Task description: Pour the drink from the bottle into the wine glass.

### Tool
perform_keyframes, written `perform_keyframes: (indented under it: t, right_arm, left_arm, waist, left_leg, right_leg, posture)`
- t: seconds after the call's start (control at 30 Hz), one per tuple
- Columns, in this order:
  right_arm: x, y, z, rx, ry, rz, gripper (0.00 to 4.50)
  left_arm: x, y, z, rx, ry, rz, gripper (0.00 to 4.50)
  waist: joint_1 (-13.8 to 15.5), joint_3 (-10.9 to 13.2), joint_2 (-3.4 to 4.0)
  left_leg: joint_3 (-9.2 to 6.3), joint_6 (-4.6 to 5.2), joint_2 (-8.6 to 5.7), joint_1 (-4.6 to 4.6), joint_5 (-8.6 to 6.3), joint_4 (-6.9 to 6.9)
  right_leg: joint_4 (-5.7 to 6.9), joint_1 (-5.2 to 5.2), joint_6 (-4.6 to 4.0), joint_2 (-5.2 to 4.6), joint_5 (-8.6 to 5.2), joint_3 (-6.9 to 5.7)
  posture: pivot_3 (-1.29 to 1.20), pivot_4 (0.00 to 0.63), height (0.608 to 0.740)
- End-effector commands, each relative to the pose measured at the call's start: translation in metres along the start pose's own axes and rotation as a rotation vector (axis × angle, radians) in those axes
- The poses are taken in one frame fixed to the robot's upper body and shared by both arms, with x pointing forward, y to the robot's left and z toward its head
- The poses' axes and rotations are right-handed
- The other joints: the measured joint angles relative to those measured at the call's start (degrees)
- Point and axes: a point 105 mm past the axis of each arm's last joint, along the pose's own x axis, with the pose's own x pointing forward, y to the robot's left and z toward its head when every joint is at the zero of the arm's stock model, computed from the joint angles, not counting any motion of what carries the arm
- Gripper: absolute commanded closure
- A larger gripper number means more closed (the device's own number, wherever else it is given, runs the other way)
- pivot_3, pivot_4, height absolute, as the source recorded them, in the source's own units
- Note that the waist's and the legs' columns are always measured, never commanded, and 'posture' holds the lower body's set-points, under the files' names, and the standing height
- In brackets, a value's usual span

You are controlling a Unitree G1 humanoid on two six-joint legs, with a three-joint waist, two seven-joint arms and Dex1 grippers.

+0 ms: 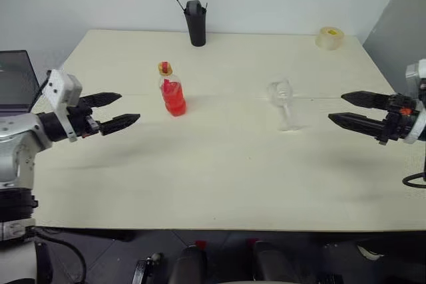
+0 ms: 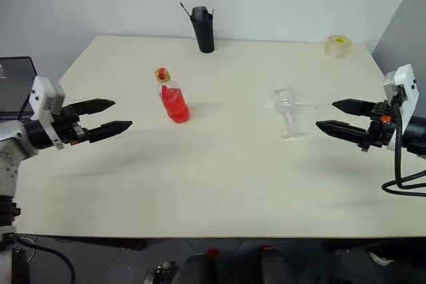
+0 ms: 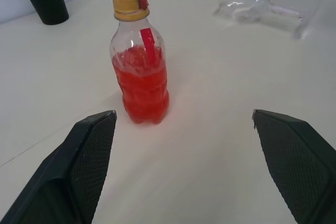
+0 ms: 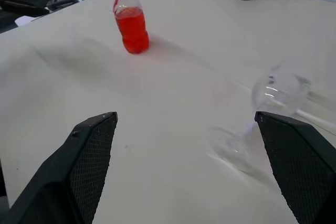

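The bottle (image 1: 172, 90) stands upright on the cream table (image 1: 219, 177), left of centre, its tan cap on and the red drink (image 3: 140, 90) filling its lower half. To its right the clear wine glass (image 1: 284, 104) lies on its side and holds nothing. My left gripper (image 1: 128, 109) hovers open a little to the left of the bottle, pointing toward it. My right gripper (image 1: 336, 108) hovers open just right of the glass, pointing at it. Neither gripper touches anything. In the left wrist view the bottle sits between and beyond the open fingers (image 3: 86, 156).
A tall black cup (image 1: 196, 22) stands at the table's far edge behind the bottle. A roll of tape (image 1: 329, 38) lies at the far right corner. A dark laptop (image 1: 14, 79) sits off the table's left edge, beside my left arm.
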Motion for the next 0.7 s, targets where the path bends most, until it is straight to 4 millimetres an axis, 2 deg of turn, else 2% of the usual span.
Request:
perform_keyframes:
  t: [0.03, 0.23, 0.43, 0.5, 0.57, 0.63, 0.7]
  right_arm:
    - [0.019, 0.020, -0.001, -0.031, 0.005, 0.073, 0.00]
    - [0.048, 0.047, -0.012, -0.009, 0.002, 0.164, 0.00]
    - [0.062, 0.055, -0.019, -0.007, 0.016, 0.183, 0.00]
    - [0.068, 0.060, -0.018, -0.013, 0.008, 0.200, 0.00]
    - [0.081, 0.057, -0.012, -0.029, -0.039, 0.158, 0.00]
    - [0.096, 0.052, -0.002, -0.043, -0.103, 0.088, 0.00]
    - [0.109, 0.055, 0.002, -0.047, -0.135, 0.065, 0.00]
  left_arm:
    - [0.010, 0.002, 0.004, 0.023, -0.038, 0.037, 0.04]
    - [0.040, 0.009, -0.018, 0.002, -0.059, 0.209, 0.04]
    - [0.068, 0.012, -0.025, -0.051, -0.103, 0.287, 0.04]
    - [0.080, 0.010, -0.025, -0.065, -0.120, 0.291, 0.04]
    - [0.091, 0.007, -0.026, -0.068, -0.128, 0.285, 0.04]
    - [0.098, 0.009, -0.026, -0.067, -0.131, 0.302, 0.04]
    - [0.100, 0.014, -0.025, -0.068, -0.136, 0.336, 0.04]
  waist:
    - [0.0, 0.0, 0.00]
    - [0.2, 0.0, -0.01]
    - [0.2, 0.0, -0.06]
    - [0.2, 0.0, -0.06]
    - [0.0, 0.0, -0.06]
    - [-0.2, 0.0, -0.06]
    - [-0.2, -0.1, -0.06]
  left_leg:
    - [0.00, 0.00, 0.00, 0.00, 0.00, 0.01]
    - [-0.05, 0.00, -0.03, -0.04, 0.00, 0.06]
    - [-0.13, 0.00, -0.05, -0.10, 0.00, 0.14]
    - [-0.13, 0.00, -0.06, -0.11, 0.00, 0.15]
    - [-0.13, 0.00, -0.06, -0.11, 0.00, 0.16]
    - [-0.13, -0.01, -0.06, -0.08, 0.00, 0.16]
    - [-0.14, -0.03, -0.06, -0.09, 0.01, 0.18]
  right_leg:
    - [0.01, 0.00, 0.00, 0.00, 0.00, 0.00]
    - [0.01, 0.00, 0.00, -0.06, 0.00, -0.04]
    - [0.02, 0.00, 0.00, -0.08, 0.01, -0.11]
    - [0.04, 0.00, 0.00, -0.07, 0.01, -0.12]
    - [0.04, -0.01, 0.00, -0.07, 0.01, -0.12]
    - [0.08, -0.01, 0.00, -0.05, 0.01, -0.11]
    - [0.18, -0.04, 0.00, -0.03, 0.01, -0.11]
  posture:
    - [0.00, 0.150, 0.740]
    - [0.00, 0.150, 0.740]
    - [0.00, 0.150, 0.740]
    - [0.00, 0.150, 0.740]
    - [0.00, 0.150, 0.740]
    - [0.00, 0.150, 0.740]
    - [0.00, 0.150, 0.740]
